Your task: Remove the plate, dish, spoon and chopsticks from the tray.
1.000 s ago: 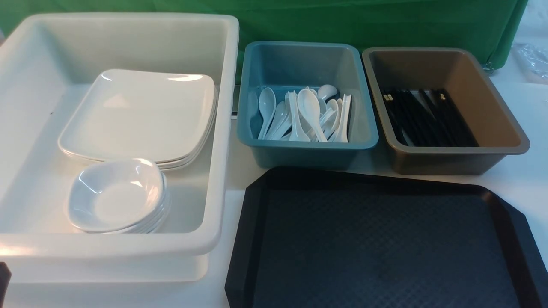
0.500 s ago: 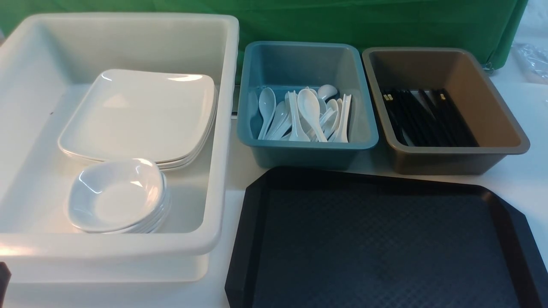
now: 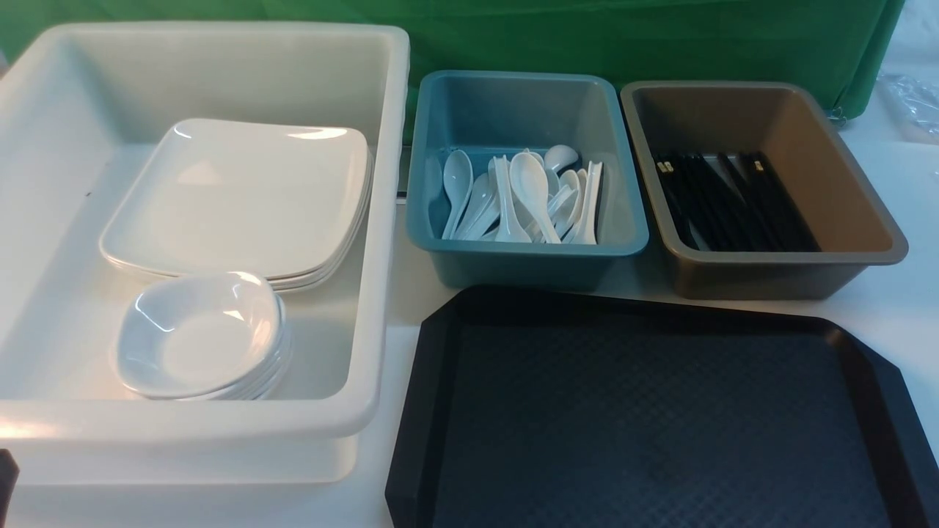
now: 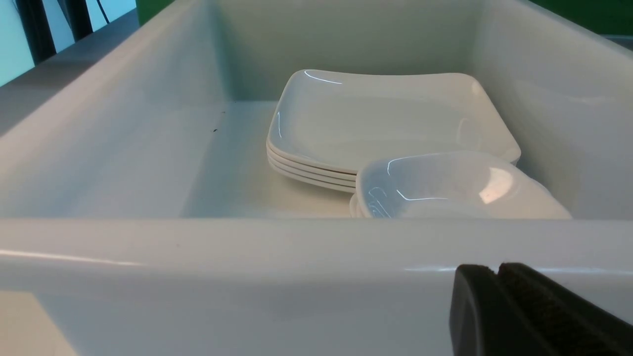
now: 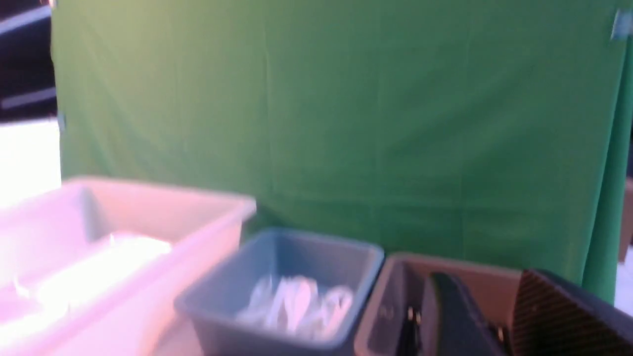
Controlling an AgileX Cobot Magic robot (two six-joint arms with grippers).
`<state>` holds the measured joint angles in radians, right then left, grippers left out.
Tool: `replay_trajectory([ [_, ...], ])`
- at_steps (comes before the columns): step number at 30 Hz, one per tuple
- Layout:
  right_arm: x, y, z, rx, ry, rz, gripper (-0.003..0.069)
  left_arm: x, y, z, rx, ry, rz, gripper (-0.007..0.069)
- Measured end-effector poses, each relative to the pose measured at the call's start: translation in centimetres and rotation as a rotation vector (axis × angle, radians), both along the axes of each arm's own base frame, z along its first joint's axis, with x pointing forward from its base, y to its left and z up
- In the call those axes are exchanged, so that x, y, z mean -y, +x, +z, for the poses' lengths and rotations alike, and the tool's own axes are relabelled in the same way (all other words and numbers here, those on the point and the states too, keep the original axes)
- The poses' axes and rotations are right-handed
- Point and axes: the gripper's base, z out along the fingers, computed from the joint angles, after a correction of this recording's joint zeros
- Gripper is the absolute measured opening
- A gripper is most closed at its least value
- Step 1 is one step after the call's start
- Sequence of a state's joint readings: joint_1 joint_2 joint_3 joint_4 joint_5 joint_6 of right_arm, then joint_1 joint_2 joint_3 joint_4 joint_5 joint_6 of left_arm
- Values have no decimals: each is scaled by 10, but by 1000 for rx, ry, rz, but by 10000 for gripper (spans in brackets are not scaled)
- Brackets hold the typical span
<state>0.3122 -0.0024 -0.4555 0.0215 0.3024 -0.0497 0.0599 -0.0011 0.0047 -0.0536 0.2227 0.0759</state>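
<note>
The black tray (image 3: 660, 425) lies bare at the front right. White plates (image 3: 235, 198) are stacked in the white tub (image 3: 381, 220), with a stack of small dishes (image 3: 198, 334) in front of them. The same plates (image 4: 390, 118) and dishes (image 4: 445, 185) show in the left wrist view. Spoons (image 3: 524, 194) lie heaped in the blue tub (image 3: 528, 249). Black chopsticks (image 3: 726, 198) lie in the brown tub (image 3: 763, 271). My left gripper (image 4: 497, 269) is shut and empty, just outside the white tub's near wall. My right gripper (image 5: 489, 291) is open and empty, facing the brown tub.
The blue and brown tubs stand behind the tray and the white tub to its left, close to a green cloth backdrop (image 3: 587, 37). A white tabletop (image 3: 895, 293) shows to the right of the brown tub. The right wrist view is blurred.
</note>
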Motion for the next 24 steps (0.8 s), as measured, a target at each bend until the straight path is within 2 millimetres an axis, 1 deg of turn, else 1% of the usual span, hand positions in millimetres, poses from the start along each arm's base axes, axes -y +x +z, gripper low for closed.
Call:
replay_trajectory([
  [3,-2,8,-17,-56,-49,-35,237,0,0,0,0,3,0,16],
  [5,-3,15,-32,-101,-84,-82,237,0,0,0,0,3,0,16],
  [7,-3,23,-54,-163,-116,-141,237,0,0,0,0,2,0,16],
  [11,0,40,-114,-297,-141,-244,237,0,0,0,0,2,0,16],
  [13,2,43,-135,-355,-142,-279,237,0,0,0,1,3,0,16],
  [14,3,42,-141,-393,-144,-290,237,0,0,0,-1,3,0,16],
  [16,4,42,-145,-413,-144,-306,237,0,0,0,0,3,0,16],
  [24,4,42,-144,-410,-141,-309,237,0,0,0,0,4,0,16],
])
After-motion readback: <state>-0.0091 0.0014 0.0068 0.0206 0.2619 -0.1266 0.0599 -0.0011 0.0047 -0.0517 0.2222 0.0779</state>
